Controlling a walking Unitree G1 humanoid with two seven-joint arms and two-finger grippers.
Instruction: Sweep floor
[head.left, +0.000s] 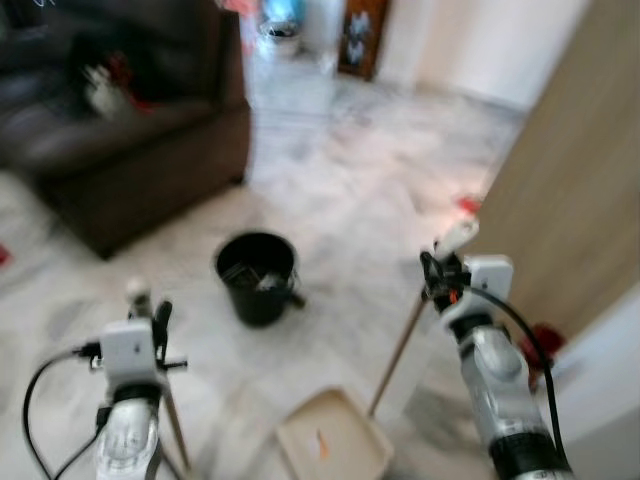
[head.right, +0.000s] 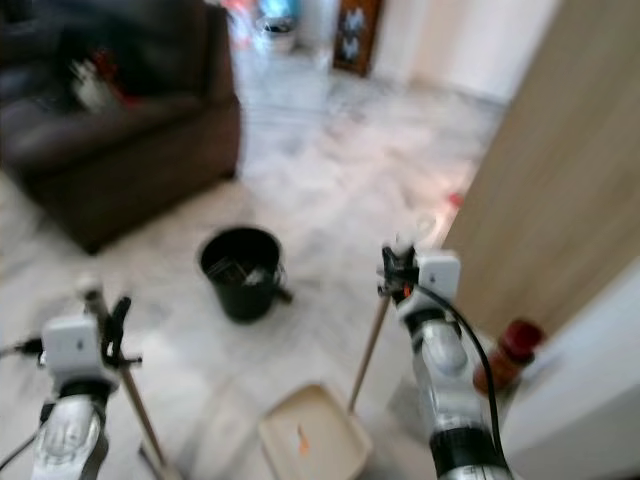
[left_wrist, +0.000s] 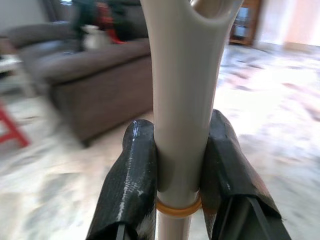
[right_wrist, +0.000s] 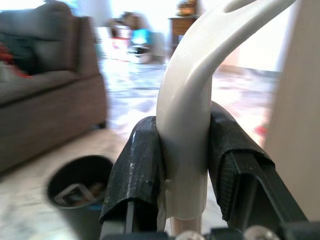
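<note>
The floor (head.left: 330, 200) is pale, shiny marble and spreads out in front of both grippers. The head pictures are blurry.

A big dark brown sofa (head.left: 120, 120) sits far ahead of the left gripper, off to its left side. Something white and red lies on its seat, too blurry to name.

A tall tan wall or door panel (head.left: 570, 200) stands just to the right of the right gripper.

A black bucket (head.left: 257, 275) stands on the floor between the two grippers and a bit ahead of them. There is some stuff inside it, but it is too blurry to name.

A cream dustpan (head.left: 335, 440) lies flat on the floor, lower down than both grippers and between them. A small orange bit lies inside it. A brown stick (head.left: 398, 352) goes from the dustpan up to the right gripper.

The right gripper (right_wrist: 184, 165) is closed tight on the dustpan handle (right_wrist: 192, 110), which is white and curves at the top. One black finger presses on each side of it.

The left gripper (left_wrist: 181, 175) is closed tight on the broom handle (left_wrist: 182, 75), a pale grey tube with a thin orange ring just below the fingers. The broom's stick (head.left: 176, 430) runs down from this gripper toward the floor.

A small red thing (head.left: 540, 340) sits on the floor close to the right arm, by the tan panel.
</note>
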